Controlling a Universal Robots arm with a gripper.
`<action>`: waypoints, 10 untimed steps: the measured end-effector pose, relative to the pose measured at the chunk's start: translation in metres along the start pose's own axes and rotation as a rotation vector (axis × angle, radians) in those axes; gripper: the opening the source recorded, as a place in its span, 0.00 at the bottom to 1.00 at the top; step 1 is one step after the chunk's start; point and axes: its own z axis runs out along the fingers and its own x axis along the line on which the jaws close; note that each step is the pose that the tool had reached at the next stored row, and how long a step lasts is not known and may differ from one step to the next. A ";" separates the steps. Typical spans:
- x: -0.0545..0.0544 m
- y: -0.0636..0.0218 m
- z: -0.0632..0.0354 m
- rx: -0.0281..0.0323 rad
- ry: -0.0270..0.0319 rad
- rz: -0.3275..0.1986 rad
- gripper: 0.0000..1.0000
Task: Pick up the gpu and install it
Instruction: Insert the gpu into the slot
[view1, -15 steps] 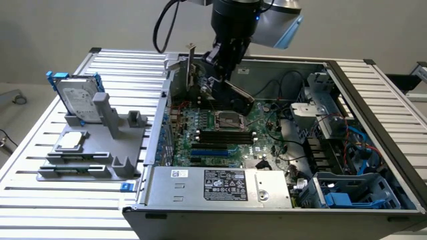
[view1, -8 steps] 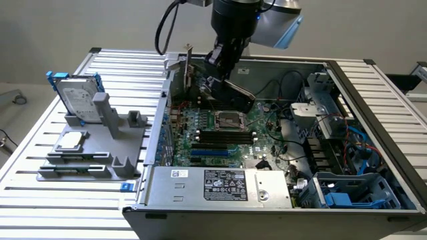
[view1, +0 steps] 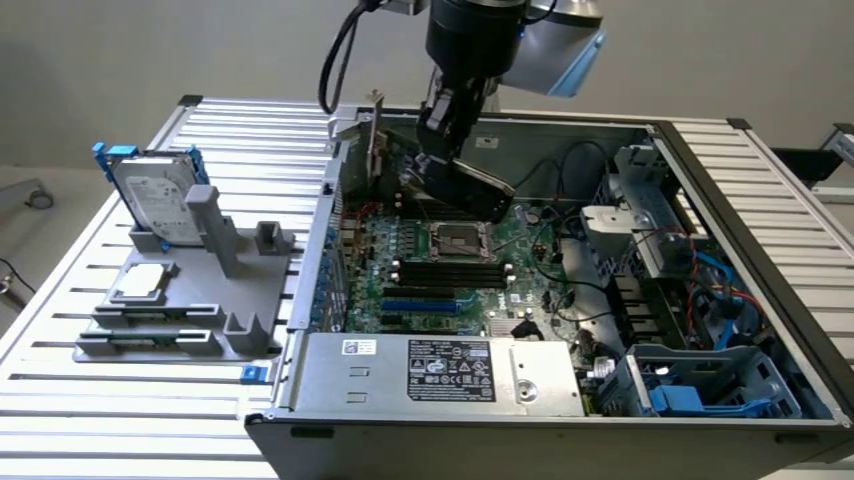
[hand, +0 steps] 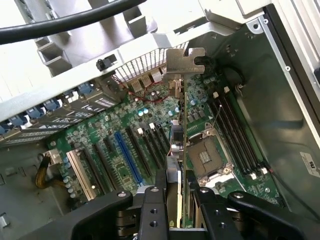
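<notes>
The claw grips the gpu edge-on, its silver bracket at the far end. The card hangs high over the motherboard of the open computer case, beside the processor socket.

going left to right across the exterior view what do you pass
hard drive in its blue frame → left wall of the computer case → gpu → blue drive caddy
</notes>
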 end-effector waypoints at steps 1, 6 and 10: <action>0.000 -0.0005 0.0000 -0.0004 0.0008 -0.010 0.26; -0.002 -0.0041 -0.0007 -0.0026 0.0027 -0.053 0.26; -0.001 -0.0088 -0.0015 -0.0030 0.0049 -0.069 0.26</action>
